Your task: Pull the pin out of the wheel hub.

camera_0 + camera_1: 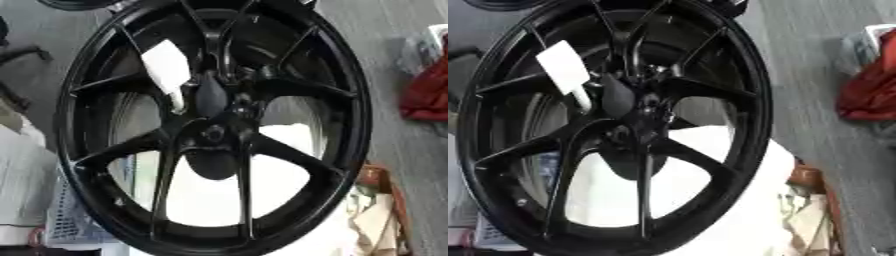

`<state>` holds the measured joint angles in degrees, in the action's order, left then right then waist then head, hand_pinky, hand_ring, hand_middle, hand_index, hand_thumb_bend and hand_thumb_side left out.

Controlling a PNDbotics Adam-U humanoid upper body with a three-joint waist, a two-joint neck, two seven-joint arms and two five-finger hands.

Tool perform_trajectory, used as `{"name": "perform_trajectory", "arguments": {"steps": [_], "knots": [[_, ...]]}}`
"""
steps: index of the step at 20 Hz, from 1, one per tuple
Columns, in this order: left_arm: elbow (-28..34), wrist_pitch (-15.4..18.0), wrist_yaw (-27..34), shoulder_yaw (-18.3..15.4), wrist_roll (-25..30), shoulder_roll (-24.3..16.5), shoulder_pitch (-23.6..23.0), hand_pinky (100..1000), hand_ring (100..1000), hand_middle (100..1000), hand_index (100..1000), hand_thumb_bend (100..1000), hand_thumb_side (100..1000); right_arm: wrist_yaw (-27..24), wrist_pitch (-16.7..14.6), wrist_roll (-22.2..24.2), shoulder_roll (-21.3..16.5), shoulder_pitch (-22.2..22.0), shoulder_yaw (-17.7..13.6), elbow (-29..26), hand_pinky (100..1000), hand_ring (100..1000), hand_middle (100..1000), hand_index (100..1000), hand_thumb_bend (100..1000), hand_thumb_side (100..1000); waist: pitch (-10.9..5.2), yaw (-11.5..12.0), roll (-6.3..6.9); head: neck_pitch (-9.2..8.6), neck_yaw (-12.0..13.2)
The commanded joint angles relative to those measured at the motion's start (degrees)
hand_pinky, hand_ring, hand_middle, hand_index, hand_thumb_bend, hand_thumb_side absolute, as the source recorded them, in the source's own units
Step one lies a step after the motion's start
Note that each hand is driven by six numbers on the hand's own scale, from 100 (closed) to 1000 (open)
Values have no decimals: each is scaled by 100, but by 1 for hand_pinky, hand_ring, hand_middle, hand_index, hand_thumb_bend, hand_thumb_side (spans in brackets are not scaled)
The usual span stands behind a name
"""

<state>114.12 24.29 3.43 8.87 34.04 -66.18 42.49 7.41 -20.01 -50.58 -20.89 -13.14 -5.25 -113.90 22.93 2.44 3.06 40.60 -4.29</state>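
Black wheel hub (pixel 213 134) fills view, white pin-like piece (pixel 168 70) still lodged at 11 o'clock of centre, no hand visible, finger state unknowable, pull undone.

A red cloth (pixel 866 97) lies on grey floor (pixel 394 40) at right; an orange-brown object (pixel 378 176) sits lower right.

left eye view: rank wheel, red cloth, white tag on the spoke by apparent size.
1. Wheel, fills most of the view.
2. Red cloth at the right edge, partly cut off, so its full extent is unknown.
3. White tag. It looks close to the cloth's visible part; that pair is unsure.
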Motion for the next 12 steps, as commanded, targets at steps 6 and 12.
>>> {"name": "perform_trajectory", "arguments": {"steps": [6,12], "knots": [[47,207,42,184,797,-183,261,878,836,757,843,188,353,18,-89,-139,-101,1,37,-69,479,827,816,781,100,591,-105,-18,28,-124,66],[47,235,260,277,1354,-151,284,877,833,744,835,214,316,12,-69,-139,-81,21,65,-69,479,827,816,781,100,591,-81,-47,28,-95,127]]}}
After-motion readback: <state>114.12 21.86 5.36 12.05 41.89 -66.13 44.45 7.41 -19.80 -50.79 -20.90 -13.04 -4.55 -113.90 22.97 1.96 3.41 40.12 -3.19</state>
